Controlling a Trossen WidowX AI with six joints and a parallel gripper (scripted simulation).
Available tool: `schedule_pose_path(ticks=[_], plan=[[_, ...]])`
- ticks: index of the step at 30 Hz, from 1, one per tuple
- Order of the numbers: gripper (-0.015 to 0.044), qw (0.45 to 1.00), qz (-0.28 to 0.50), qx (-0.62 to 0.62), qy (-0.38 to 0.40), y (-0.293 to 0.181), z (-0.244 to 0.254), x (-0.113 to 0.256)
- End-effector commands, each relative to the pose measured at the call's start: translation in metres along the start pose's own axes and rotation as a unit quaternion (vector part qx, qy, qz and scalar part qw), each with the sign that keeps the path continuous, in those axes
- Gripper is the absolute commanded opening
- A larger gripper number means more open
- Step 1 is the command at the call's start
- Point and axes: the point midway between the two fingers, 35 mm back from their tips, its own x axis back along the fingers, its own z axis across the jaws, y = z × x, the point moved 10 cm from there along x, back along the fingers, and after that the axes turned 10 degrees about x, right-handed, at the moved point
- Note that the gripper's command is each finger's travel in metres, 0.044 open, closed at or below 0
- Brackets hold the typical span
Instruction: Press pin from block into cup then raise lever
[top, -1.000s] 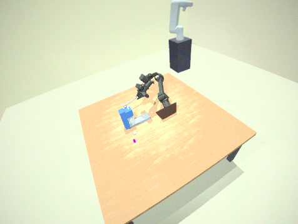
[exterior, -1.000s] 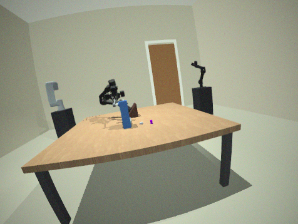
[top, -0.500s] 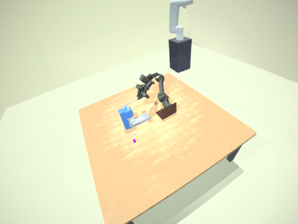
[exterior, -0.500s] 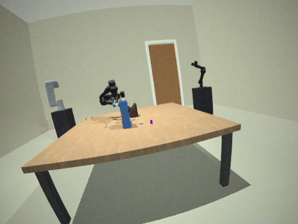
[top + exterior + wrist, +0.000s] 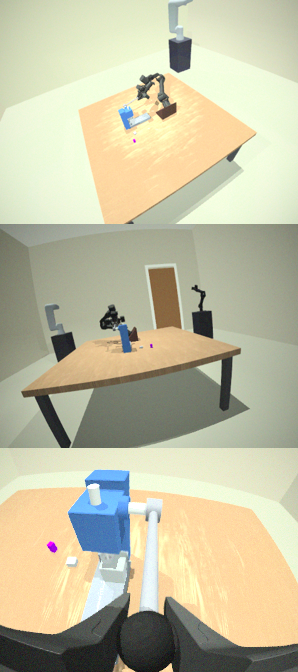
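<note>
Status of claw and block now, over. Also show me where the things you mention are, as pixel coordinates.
Claw point(image 5: 139, 98) point(image 5: 147, 600) shut on lever knob point(image 5: 146, 642). Pale block point(image 5: 113, 570) on press bed point(image 5: 100, 597), below blue head point(image 5: 97, 528). Pin alignment unclear.

Top view: high, well back, slanting down over whole table point(image 5: 175, 147) point(image 5: 134, 361). Exterior: low, beyond table edge, facing blue press point(image 5: 126, 117) point(image 5: 124, 339) point(image 5: 102, 523), my pincer point(image 5: 139, 96) point(image 5: 115, 326) point(image 5: 147, 600) behind it. Wrist: close, looking out past my fingertips. Top and exterior share table, press.

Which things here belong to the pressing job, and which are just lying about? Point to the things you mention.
Part of the job:
- blue press point(image 5: 126, 117) point(image 5: 124, 338) point(image 5: 97, 530)
- its lever point(image 5: 131, 102) point(image 5: 151, 560), black knob point(image 5: 146, 641) in the pincer point(image 5: 138, 97) point(image 5: 147, 600)
- pale block point(image 5: 113, 570) on the press bed point(image 5: 141, 119) point(image 5: 100, 598)

Apparently just lying about:
- magenta piece point(image 5: 134, 141) point(image 5: 151, 345) point(image 5: 52, 547)
- small white cube point(image 5: 134, 133) point(image 5: 141, 347) point(image 5: 72, 562)
</note>
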Motion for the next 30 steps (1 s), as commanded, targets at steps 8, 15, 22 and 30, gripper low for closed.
schedule_pose_path(ticks=[8, 15, 22, 30], plan=[[0.0, 1.0, 0.01, 0.005, -0.004, -0.007, 0.002, -0.005], [0.0, 1.0, 0.01, 0.005, -0.004, -0.01, 0.002, -0.007], [0.0, 1.0, 0.01, 0.005, -0.004, -0.012, 0.002, -0.008], [0.0, 1.0, 0.01, 0.005, -0.004, -0.015, 0.003, -0.01]])
